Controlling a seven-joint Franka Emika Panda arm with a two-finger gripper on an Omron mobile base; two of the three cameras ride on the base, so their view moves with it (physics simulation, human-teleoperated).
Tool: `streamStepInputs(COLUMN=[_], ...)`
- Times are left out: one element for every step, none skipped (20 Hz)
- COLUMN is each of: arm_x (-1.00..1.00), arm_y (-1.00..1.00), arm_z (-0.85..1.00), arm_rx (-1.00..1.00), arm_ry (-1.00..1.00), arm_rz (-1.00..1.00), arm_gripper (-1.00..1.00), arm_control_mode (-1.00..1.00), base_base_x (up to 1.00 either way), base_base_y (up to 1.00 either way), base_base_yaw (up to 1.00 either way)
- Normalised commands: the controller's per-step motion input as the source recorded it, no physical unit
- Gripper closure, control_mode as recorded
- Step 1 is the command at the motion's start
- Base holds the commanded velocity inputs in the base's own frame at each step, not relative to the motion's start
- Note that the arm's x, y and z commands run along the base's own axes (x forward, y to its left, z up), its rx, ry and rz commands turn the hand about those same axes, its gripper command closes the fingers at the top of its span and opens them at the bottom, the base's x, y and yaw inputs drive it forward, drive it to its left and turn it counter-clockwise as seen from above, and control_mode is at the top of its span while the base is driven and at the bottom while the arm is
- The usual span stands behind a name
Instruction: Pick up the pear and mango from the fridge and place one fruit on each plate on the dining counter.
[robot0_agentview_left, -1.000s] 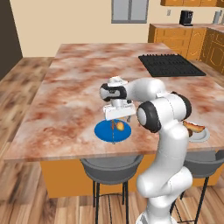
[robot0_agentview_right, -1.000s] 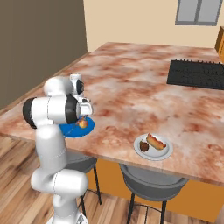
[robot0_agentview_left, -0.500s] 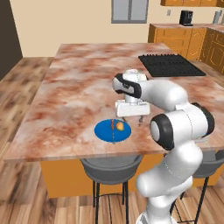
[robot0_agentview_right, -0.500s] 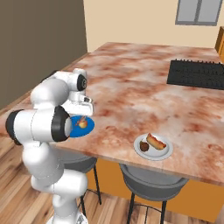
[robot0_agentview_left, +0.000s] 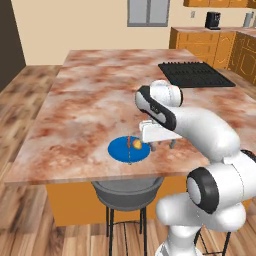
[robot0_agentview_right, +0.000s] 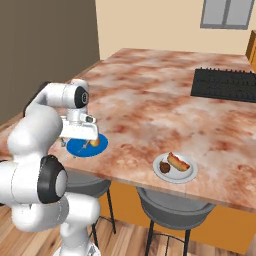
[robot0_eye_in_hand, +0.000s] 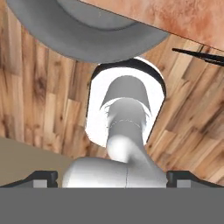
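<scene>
From the left base view, the mango (robot0_agentview_left: 135, 145) sits on the blue plate (robot0_agentview_left: 120, 151), which lies near the front edge of the dining counter (robot0_agentview_left: 95, 110). The gripper (robot0_agentview_left: 162, 145) hangs just beside the plate on its right and low over the counter. Its fingers are spread wide with nothing between them. So the fruit lies off to the pincer's left, apart from it. It's too small for me to tell which way its long axis runs. The counter top is a glossy marbled red-brown and cream, and a flat black cooktop (robot0_agentview_left: 196, 74) is set in at the far end.

From the right base view, the arm bends over the same plate, and the mango shows as a little yellow-orange oval on the smooth blue disc. Well along the counter edge is a second, pale plate (robot0_agentview_right: 186, 176) with the pear (robot0_agentview_right: 164, 167) on it, dark and roundish. A longer reddish-orange item (robot0_agentview_right: 179, 162) lies beside it, and I can't identify that one. To my eye each plate has its fruit, so the arm only needs to lift clear without brushing the mango.

The hand view looks down past the counter edge at a round grey stool seat (robot0_eye_in_hand: 83, 30) over plank flooring (robot0_eye_in_hand: 39, 87). The fingertips (robot0_eye_in_hand: 43, 177) stand far apart.
</scene>
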Motion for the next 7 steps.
streamStepInputs(arm_x=[-0.41, -0.23, -0.28, -0.44, -0.54, -0.62, -0.61], arm_y=[-0.14, -0.17, -0.14, -0.04, 0.0, -0.02, -0.06], arm_z=[0.12, 0.14, 0.2, 0.31, 0.41, 0.44, 0.41], arm_rx=[-0.01, -0.01, 0.0, 0.0, 0.0, 0.0, 0.0], arm_ry=[-0.08, -0.13, -0.17, -0.17, -0.17, -0.21, -0.22], arm_rz=[0.03, 0.01, 0.0, 0.0, 0.0, 0.0, 0.0], arm_gripper=[-1.0, -1.0, -1.0, -1.0, -1.0, -1.0, -1.0], arm_control_mode=[-1.0, -1.0, -1.0, -1.0, -1.0, -1.0, -1.0], base_base_x=[0.0, 0.0, 0.0, 0.0, 0.0, 0.0, 0.0], base_base_y=[0.0, 0.0, 0.0, 0.0, 0.0, 0.0, 0.0], base_base_yaw=[0.0, 0.0, 0.0, 0.0, 0.0, 0.0, 0.0])
